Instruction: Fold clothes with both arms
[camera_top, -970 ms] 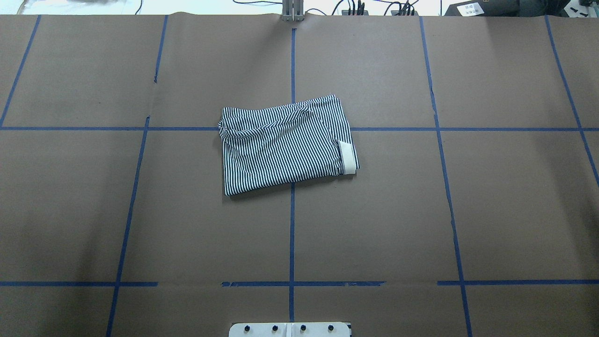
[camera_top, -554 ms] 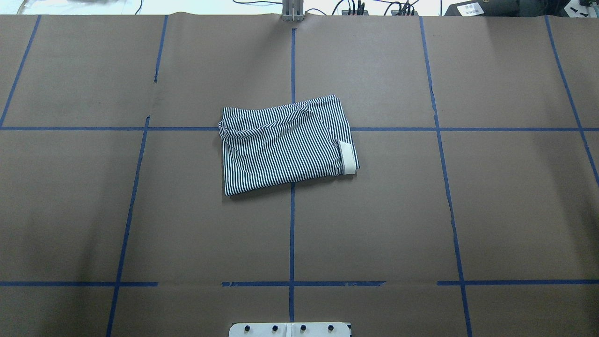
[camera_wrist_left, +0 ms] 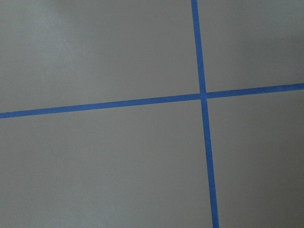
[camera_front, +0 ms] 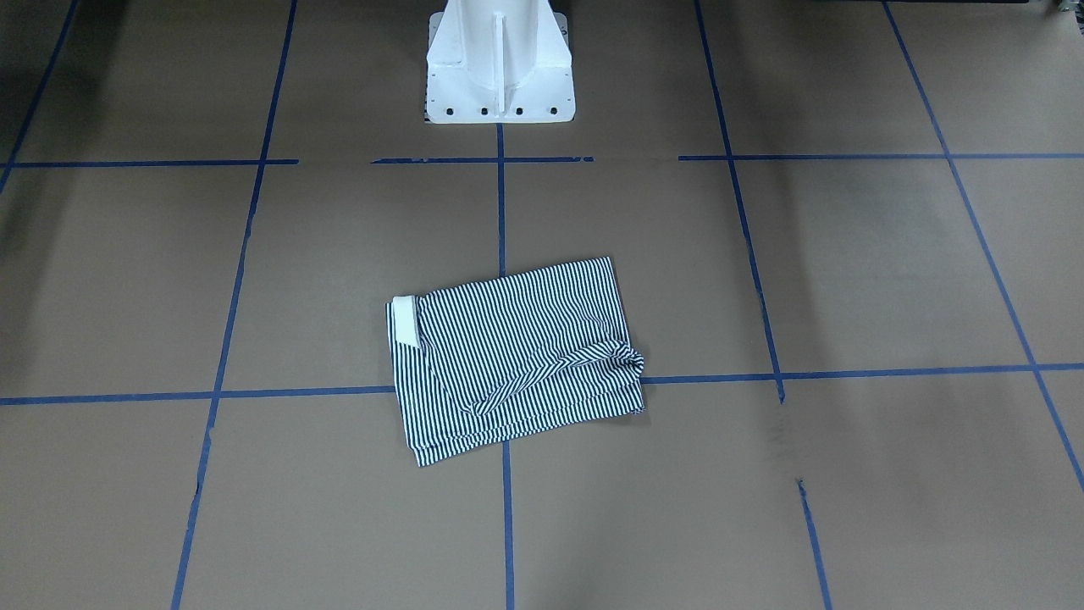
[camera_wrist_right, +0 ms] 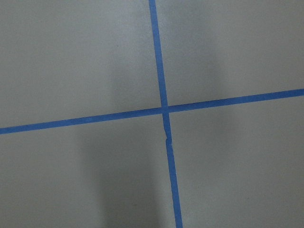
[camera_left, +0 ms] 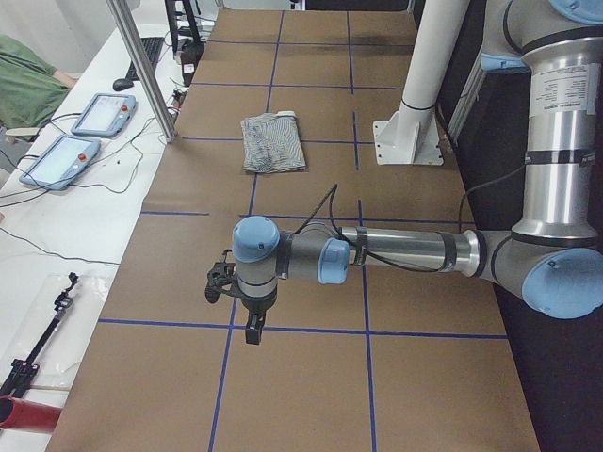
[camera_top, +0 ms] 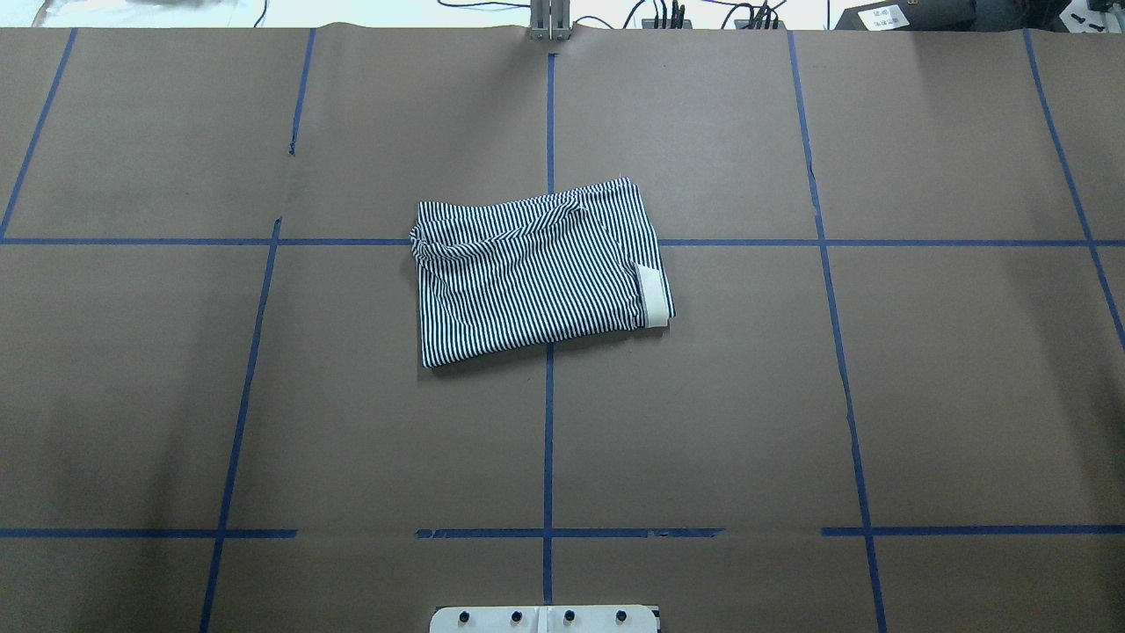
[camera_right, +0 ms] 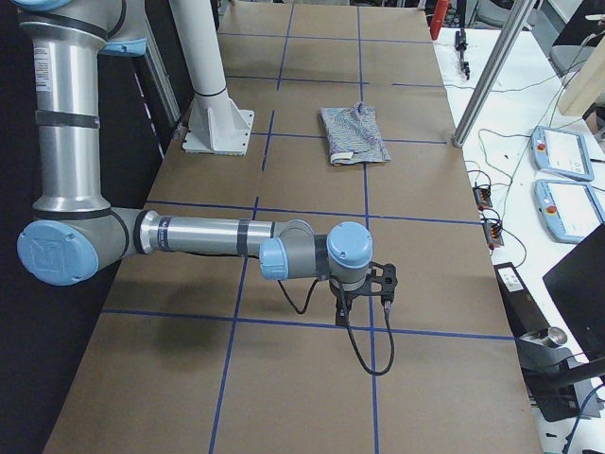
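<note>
Stillness, and folding apparently done

The navy-and-white striped polo shirt (camera_top: 540, 272) lies as a compact rectangle with its cream collar (camera_top: 653, 299) showing at one end. It sits straight out from the white pedestal base (camera_top: 545, 618), well apart from it, astride the blue tape centre line (camera_top: 548, 440) on the brown paper-covered table (camera_top: 176, 396). Over the past second it has not shifted at all, which suggests the fold is finished or nearly so. The black two-finger left gripper (camera_left: 252, 331) and right gripper (camera_right: 341, 314) hang far out to either side of the base. No cloth hangs from either, and I cannot tell how wide each stands. No basket, box or tray shows.
</note>
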